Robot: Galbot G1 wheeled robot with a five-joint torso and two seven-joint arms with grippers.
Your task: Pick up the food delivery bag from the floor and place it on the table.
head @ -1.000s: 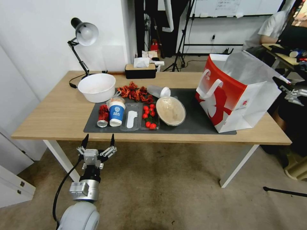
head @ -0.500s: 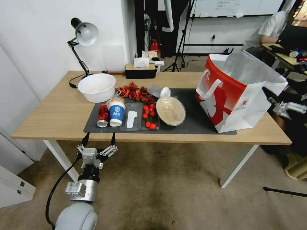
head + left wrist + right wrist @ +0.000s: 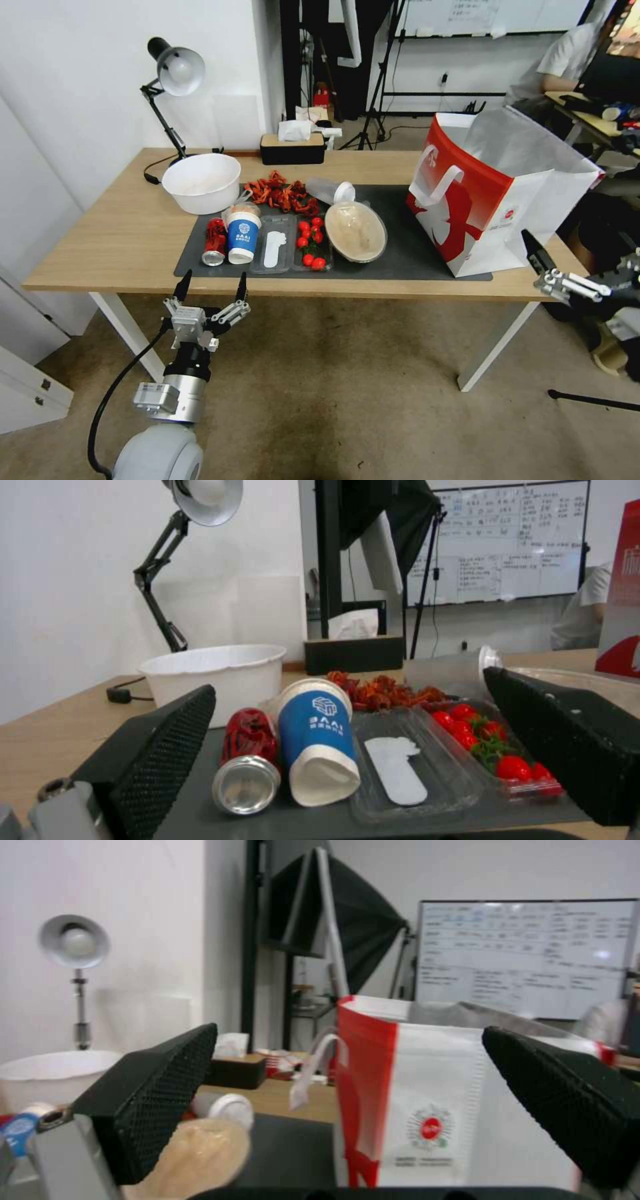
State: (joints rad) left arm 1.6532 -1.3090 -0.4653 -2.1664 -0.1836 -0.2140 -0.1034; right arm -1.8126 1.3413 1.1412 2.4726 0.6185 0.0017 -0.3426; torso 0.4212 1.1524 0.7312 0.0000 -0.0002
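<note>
The food delivery bag, red and white with white strap handles, stands upright on the right end of the table, partly on the dark grey mat. Its foil-lined mouth is open. My right gripper hangs open just off the table's right front corner, apart from the bag; the right wrist view looks at the bag between its two black fingers. My left gripper is open below the table's front edge, over the floor, holding nothing.
On the mat lie a blue cup, a red can, a tray of tomatoes and a covered bowl. A desk lamp and a tissue box stand behind. White table legs slant to the floor.
My right gripper has dropped from beside the bag's upper right side to the level of the table's front corner, away from the bag. The left gripper has barely shifted.
</note>
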